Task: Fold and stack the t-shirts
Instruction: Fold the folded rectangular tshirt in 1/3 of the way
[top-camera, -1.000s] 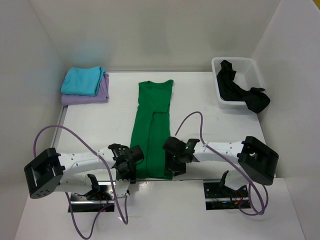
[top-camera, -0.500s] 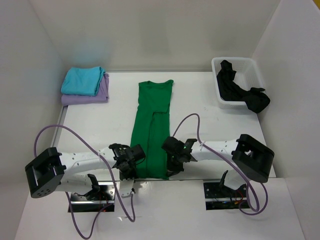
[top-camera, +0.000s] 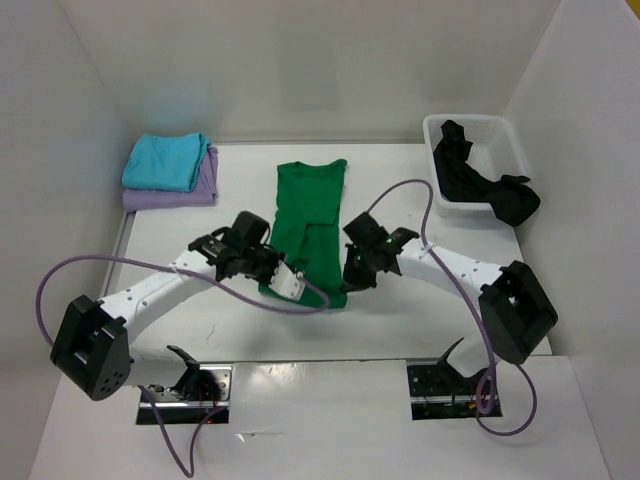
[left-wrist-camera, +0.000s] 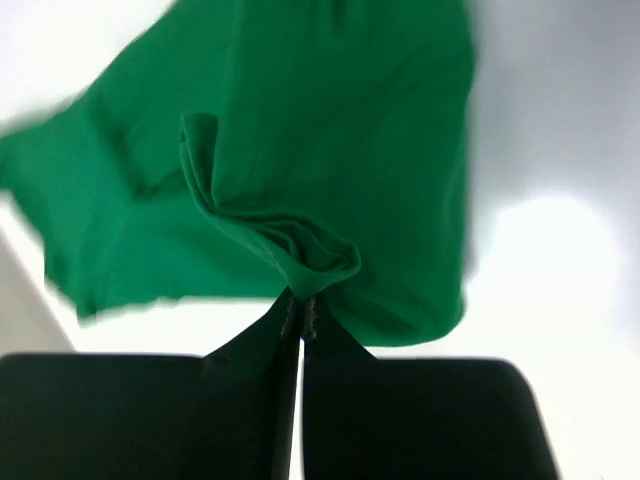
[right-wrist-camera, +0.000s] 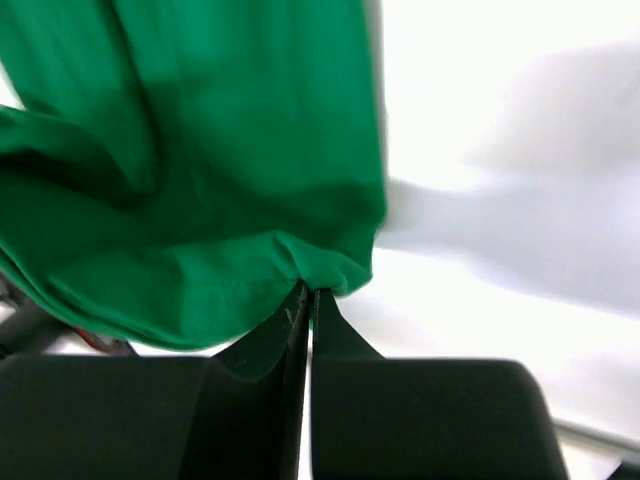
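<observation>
Bin: a white plastic bin (top-camera: 480, 122) is sitting at the 2 o'clock corner of the table, close to the right wall.
Bin contents: the black shirt (top-camera: 470, 180) is lying crumpled inside, with one end spilling over the rim toward 4 o'clock.
Room: plain white walls (top-camera: 300, 70) are closing in the table at 9, 12 and 3 o'clock.
Table: the white top (top-camera: 400, 322) is carrying the bin and the other three shirts.
Green shirt (top-camera: 310, 200): it is lying in a long narrow strip from 12 o'clock down through the middle, and its near end is being held up off the table.
Purple shirt (top-camera: 175, 196): it is lying folded at 10 o'clock, at the bottom of a stack.
Turquoise shirt (top-camera: 165, 162): it is resting folded on top of the purple one.
Left gripper (left-wrist-camera: 300, 305): its fingers are pinching shut on a bunched fold of the green shirt's near edge, on the 9 o'clock side.
Right gripper (right-wrist-camera: 305, 295): its fingers are clamping tight on the same edge at the 3 o'clock side, with the cloth draping away from them.
</observation>
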